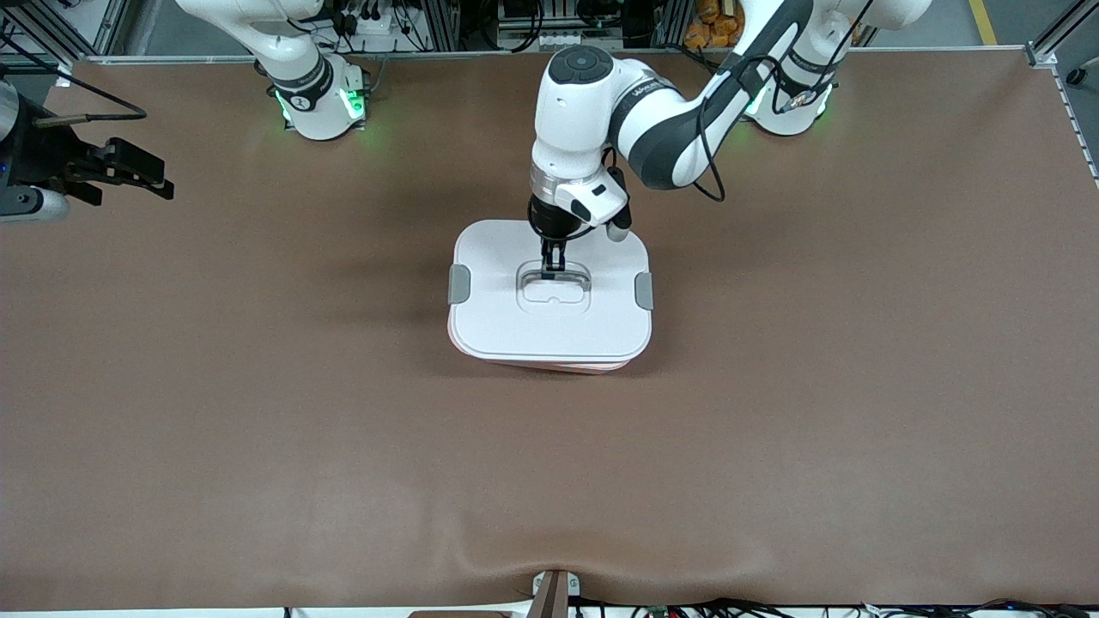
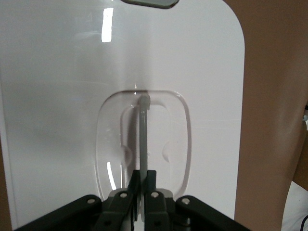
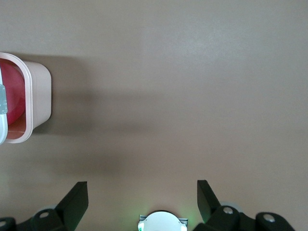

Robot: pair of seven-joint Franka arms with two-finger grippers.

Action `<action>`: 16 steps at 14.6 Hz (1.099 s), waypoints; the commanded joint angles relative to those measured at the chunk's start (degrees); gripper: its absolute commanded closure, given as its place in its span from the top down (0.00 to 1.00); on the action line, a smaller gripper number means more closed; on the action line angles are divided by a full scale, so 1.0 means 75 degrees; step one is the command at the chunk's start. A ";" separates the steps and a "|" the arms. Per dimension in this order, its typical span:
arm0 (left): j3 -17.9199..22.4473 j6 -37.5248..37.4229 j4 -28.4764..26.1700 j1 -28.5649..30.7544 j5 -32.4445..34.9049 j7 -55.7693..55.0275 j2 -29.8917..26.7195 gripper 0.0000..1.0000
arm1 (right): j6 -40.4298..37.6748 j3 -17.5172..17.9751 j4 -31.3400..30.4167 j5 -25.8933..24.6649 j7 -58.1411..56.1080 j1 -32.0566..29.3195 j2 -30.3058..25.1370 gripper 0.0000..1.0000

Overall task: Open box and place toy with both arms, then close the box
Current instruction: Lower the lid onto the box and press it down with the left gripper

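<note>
The box's white lid [image 1: 549, 318] hangs over the pale pink tub [image 1: 549, 366], whose rim shows at the lid's near edge. My left gripper [image 1: 554, 257] is shut on the clear handle [image 1: 554, 276] in the lid's recess. The left wrist view shows the handle bar [image 2: 143, 139] pinched by that gripper [image 2: 143, 175] above the lid [image 2: 72, 96]. In the right wrist view the tub [image 3: 41, 96] is partly uncovered, with the hot-pink toy [image 3: 14, 96] inside. My right gripper [image 1: 154, 182] waits open and empty over the table's right-arm end [image 3: 143, 197].
Grey clips [image 1: 459, 284] [image 1: 643, 290] sit on the lid's two short sides. Brown table surface [image 1: 773, 429] spreads all around the box. A small bracket [image 1: 554, 592] sticks up at the table's near edge. The right arm's base [image 1: 322, 103] glows green.
</note>
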 commanded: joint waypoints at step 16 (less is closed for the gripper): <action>-0.0037 0.0137 -0.0024 -0.0074 0.0137 0.0572 0.0131 0.00 | 0.0058 0.0139 -0.0047 0.0103 -0.0034 -0.0263 0.0033 1.00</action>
